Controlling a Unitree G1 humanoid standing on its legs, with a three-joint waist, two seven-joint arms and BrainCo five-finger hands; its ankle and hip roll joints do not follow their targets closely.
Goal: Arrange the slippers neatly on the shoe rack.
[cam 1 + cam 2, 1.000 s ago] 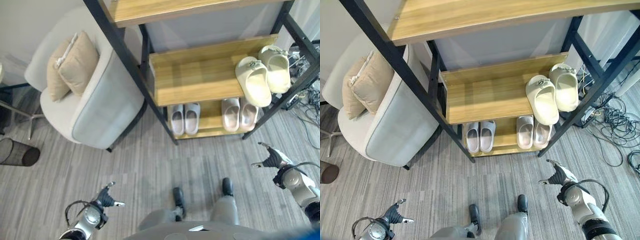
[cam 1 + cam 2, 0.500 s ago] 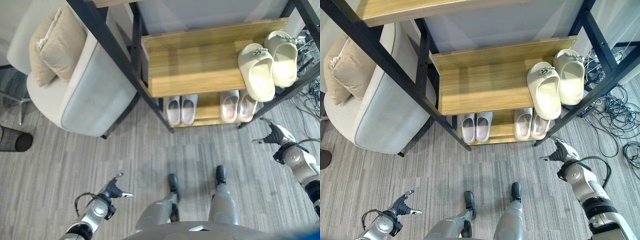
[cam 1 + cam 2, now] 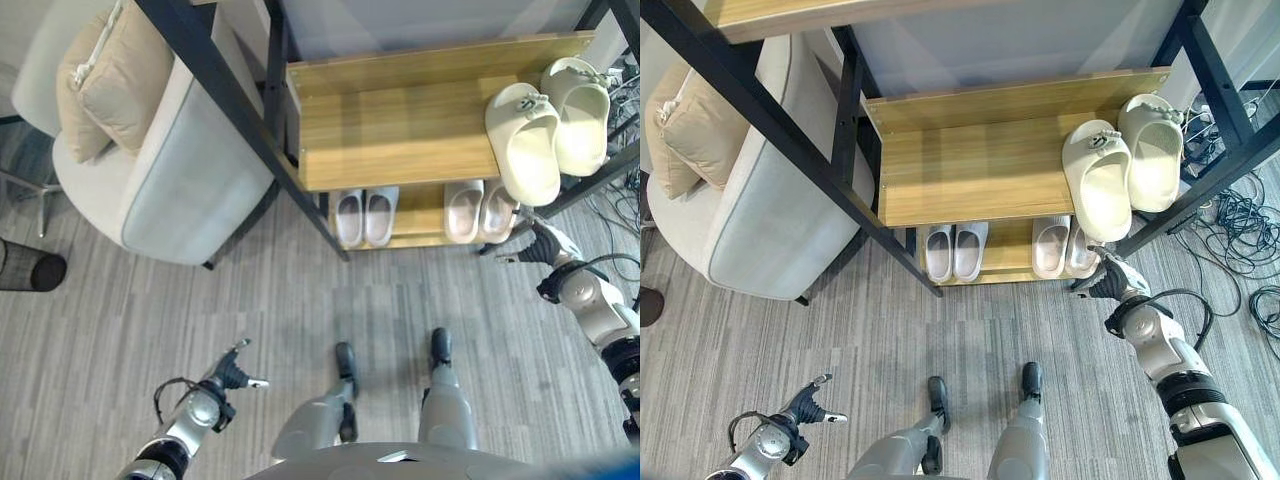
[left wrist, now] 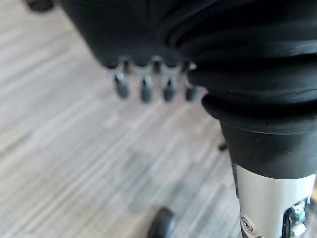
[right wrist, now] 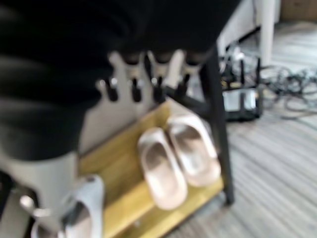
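Observation:
The shoe rack [image 3: 400, 130] has wooden shelves in a black frame. A cream pair of slippers [image 3: 545, 130] lies at the right end of its middle shelf, one slipper pushed further forward than the other. On the lower shelf a grey pair [image 3: 365, 215] and a pinkish pair [image 3: 478, 210] stand side by side. My right hand [image 3: 540, 245] hovers open just in front of the pinkish pair [image 5: 176, 158], by the rack's front right post, holding nothing. Well above the floor at the lower left, my left hand [image 3: 232, 372] is open and holds nothing.
A pale armchair [image 3: 170, 190] with a beige cushion [image 3: 110, 75] stands against the rack's left side. A black mesh bin [image 3: 30, 272] sits at the far left. Loose cables [image 3: 1240, 220] and a power strip [image 5: 240, 101] lie right of the rack.
The camera view has shifted. My right hand has moved forward and up to the right front post beside the pinkish pair. The left hand stays well above the floor.

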